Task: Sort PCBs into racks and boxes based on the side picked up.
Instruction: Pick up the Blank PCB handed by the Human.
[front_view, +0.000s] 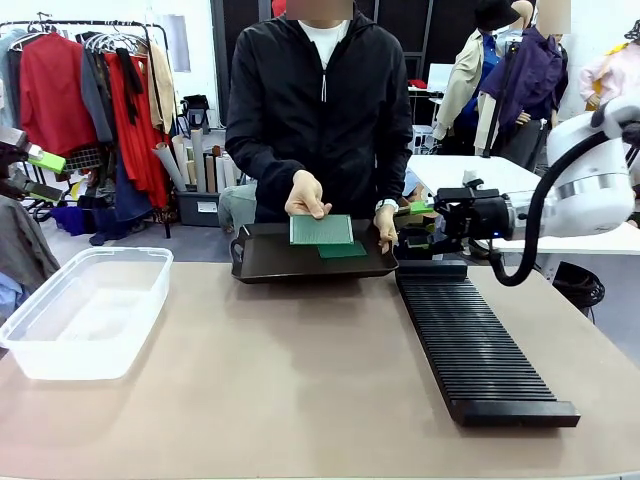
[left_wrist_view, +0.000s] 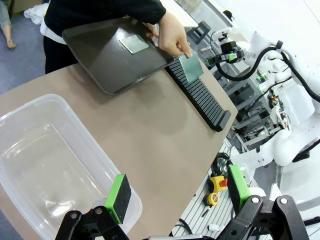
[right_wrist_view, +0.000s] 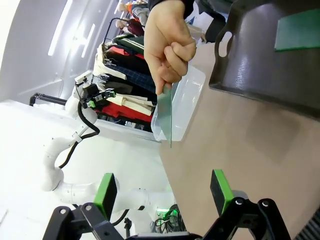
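1. Location. The held PCB (front_view: 321, 229) hangs from the fingers of the person's hand (front_view: 307, 195), above the dark tray (front_view: 262, 265) at the far edge of the desk (front_view: 300, 390). A second PCB (front_view: 345, 251) lies flat on the tray floor, just behind and to the right of the first.

2. Orientation. The held PCB stands on edge. Its pale, dotted face is turned toward the robot's side. Its long axis runs level, left to right across the desk. In the right wrist view it appears edge-on, so one short edge points toward the right pincer (right_wrist_view: 162, 175).

3. Pincers. The right pincer is fully spread and holds nothing. It is near the board's right-hand edge, apart from it. The left pincer (left_wrist_view: 176, 172) is also spread and empty, above the near rim of the box (front_view: 60, 335).

4. Progress. The rack (front_view: 470, 340) shows no boards in its slots, and the box appears bare inside. Judged from this, no board has been sorted. The handover of the first board is not yet complete. Two boards are left to place.
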